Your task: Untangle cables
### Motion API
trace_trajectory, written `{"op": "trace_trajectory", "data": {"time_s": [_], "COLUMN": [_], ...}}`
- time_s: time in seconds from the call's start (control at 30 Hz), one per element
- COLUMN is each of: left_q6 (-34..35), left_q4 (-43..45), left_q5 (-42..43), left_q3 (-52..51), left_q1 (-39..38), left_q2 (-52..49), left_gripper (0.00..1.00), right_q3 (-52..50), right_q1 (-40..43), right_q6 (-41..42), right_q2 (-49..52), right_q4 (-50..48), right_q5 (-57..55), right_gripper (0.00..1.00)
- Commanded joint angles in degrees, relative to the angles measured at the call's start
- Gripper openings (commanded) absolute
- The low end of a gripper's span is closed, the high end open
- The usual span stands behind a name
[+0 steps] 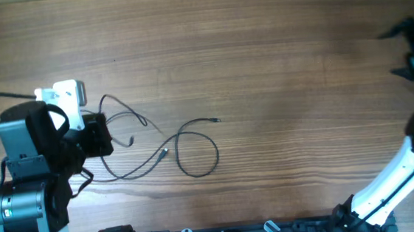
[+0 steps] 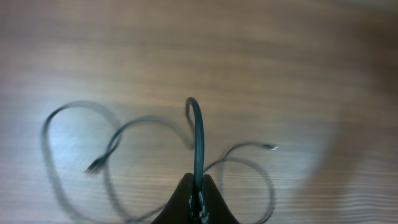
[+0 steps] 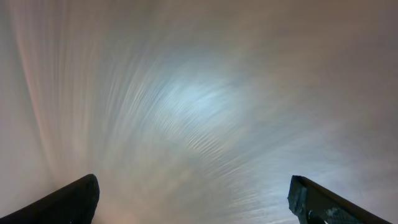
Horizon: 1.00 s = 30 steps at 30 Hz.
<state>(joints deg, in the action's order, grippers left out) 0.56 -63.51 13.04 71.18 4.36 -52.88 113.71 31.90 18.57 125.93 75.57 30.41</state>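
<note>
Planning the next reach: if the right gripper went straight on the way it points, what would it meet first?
Likely the brown wooden tabletop; only blurred wood shows ahead of the open right gripper, nothing else.

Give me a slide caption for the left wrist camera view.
Left end effector shut on a thin black cable, with loose loops and plug tips lying on the wooden table.
</note>
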Motion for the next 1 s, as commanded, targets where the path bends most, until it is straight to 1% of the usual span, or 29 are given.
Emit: {"op": "trace_trajectory", "data": {"time_s": [0.0,0.1,0.17,0.2,0.3,0.37,0.4,0.43,0.53,0.63,0.67,0.73,0.77,0.8,0.87,0.93,0.97], "left_q6": [-0.09,-0.09,-0.07,-0.02,2.99,5.01,6.29,7.50,9.40,9.35,9.33,9.35,9.33,9.33,9.33,9.33,9.33], "left_q4": [7.32,16.61,22.71,27.34,36.83,42.64,47.50,50.51,54.60,54.80,54.80,55.17,55.28,55.39,55.43,55.45,55.47], "left_q5": [21.97,38.34,45.29,47.89,46.80,45.42,45.38,45.38,45.42,45.40,45.38,45.38,45.35,45.38,45.38,45.38,45.38], "left_q3": [-0.35,-0.35,-0.35,-0.35,-0.35,-0.35,-0.35,-0.35,-0.35,-0.35,-0.35,-0.35,-0.35,-0.35,-0.35,-0.35,-0.35], "left_q1": [0.42,0.42,0.42,0.42,0.42,0.42,0.42,0.42,0.42,0.42,0.44,0.44,0.44,0.44,0.44,0.44,0.44], "left_q2": [-0.07,-0.13,-0.22,-0.37,-0.98,-1.95,-3.08,-3.82,-5.03,-5.64,-5.75,-5.73,-5.73,-5.73,-5.73,-5.73,-5.73], "left_gripper": [0.04,0.04,0.04,0.04,0.04,0.04,0.04,0.04,0.04,0.04,0.04,0.04,0.04,0.04,0.04,0.04,0.04], "right_q3": [0.13,0.13,0.13,0.13,0.13,0.13,0.13,0.13,0.13,0.13,0.13,0.13,0.13,0.13,0.13,0.13,0.13], "right_q1": [-10.29,-18.86,-24.39,-27.47,-35.63,-40.70,-44.04,-46.12,-49.94,-53.35,-54.42,-55.54,-55.74,-55.74,-55.25,-54.47,-54.10], "right_q6": [-18.08,-22.05,-25.16,-28.26,-34.12,-34.82,-34.99,-34.97,-34.88,-33.35,-32.11,-31.63,-31.50,-31.54,-33.20,-36.06,-38.34], "right_q2": [0.22,0.22,0.22,0.22,0.22,0.17,-0.02,-0.39,-2.32,-6.45,-8.59,-12.11,-14.32,-16.17,-20.50,-24.63,-26.99], "right_q4": [0.46,0.13,0.52,1.25,3.26,2.67,1.05,-0.74,-7.15,-16.59,-20.31,-24.92,-26.80,-27.89,-28.61,-26.97,-23.67], "right_q5": [4.61,3.72,1.97,0.94,-3.54,-7.52,-8.11,-7.85,-3.43,5.20,6.60,5.90,3.74,1.09,-8.41,-17.57,-21.59], "right_gripper": [1.00,1.00,1.00,1.00,1.00,0.99,0.96,0.96,0.96,0.96,0.96,0.97,1.00,1.00,1.00,1.00,1.00]}}
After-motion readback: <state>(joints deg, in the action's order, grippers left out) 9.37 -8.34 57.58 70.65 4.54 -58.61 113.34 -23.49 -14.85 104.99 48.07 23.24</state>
